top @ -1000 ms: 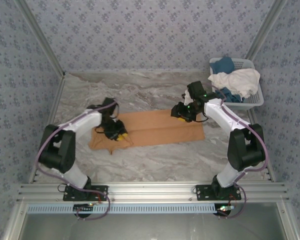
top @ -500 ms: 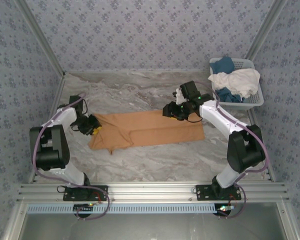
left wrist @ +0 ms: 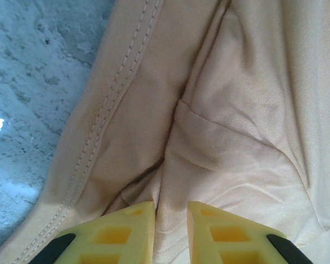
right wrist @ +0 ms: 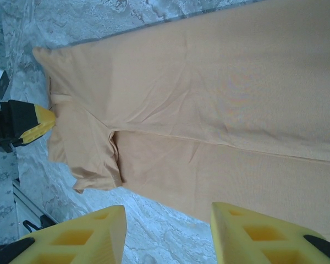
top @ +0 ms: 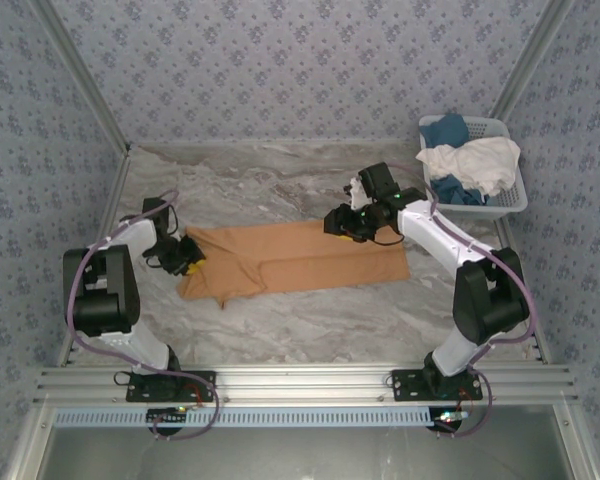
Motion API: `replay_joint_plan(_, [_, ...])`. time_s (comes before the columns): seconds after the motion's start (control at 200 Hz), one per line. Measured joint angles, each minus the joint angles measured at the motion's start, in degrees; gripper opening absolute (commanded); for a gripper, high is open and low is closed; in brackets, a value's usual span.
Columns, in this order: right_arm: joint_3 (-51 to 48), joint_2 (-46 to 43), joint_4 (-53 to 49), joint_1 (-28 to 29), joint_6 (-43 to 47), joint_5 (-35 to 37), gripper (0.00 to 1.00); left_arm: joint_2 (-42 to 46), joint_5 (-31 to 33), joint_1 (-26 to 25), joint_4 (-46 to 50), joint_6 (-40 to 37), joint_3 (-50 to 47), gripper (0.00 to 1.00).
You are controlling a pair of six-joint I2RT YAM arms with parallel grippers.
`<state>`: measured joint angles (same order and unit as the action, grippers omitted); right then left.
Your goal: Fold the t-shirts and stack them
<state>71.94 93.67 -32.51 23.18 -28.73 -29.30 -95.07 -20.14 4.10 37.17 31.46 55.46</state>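
Note:
An orange-tan t-shirt (top: 300, 258) lies folded into a long strip across the middle of the table, plain side up, with a sleeve flap doubled over at its left end. My left gripper (top: 190, 255) sits at that left end. In the left wrist view its yellow fingers (left wrist: 126, 231) stand close together with a gap between them and the shirt (left wrist: 236, 110) unpinched beneath. My right gripper (top: 338, 222) hovers open over the shirt's far edge; its wrist view shows the shirt (right wrist: 209, 110) spread out beyond the open gripper (right wrist: 168, 212).
A white lattice basket (top: 512, 203) stands at the back right, holding a white shirt (top: 472, 160) and blue cloth (top: 445, 130). Patterned walls close in the marbled table (top: 280, 320) on three sides. A metal rail runs along the near edge.
My left gripper has moved from on top of the shirt's left part out to its left edge. My right gripper has shifted a little to the left along the far edge.

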Motion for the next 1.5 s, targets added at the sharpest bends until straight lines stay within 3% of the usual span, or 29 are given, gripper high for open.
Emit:
replay_joint_plan(0.205, [0.0, 0.26, 0.0, 0.0, 0.0, -0.11, 0.47, -0.33, 0.04, -0.87, -1.07, -0.02, -0.46, 0.19])
replay_joint_plan(0.555, [0.0, 0.24, -0.02, 0.0, 0.0, -0.11, 0.47, -0.35, 1.77, -2.25, -1.03, -0.13, -0.44, 0.0])
replay_joint_plan(1.029, [0.0, 0.24, -0.02, 0.0, 0.0, -0.11, 0.46, 3.74, 2.99, -2.36, 9.33, 2.1, 7.76, 0.0])
replay_joint_plan(1.504, [0.0, 0.24, -0.02, 0.0, 0.0, -0.13, 0.46, -4.96, 3.19, -2.67, 18.16, 3.08, 22.4, 0.0])
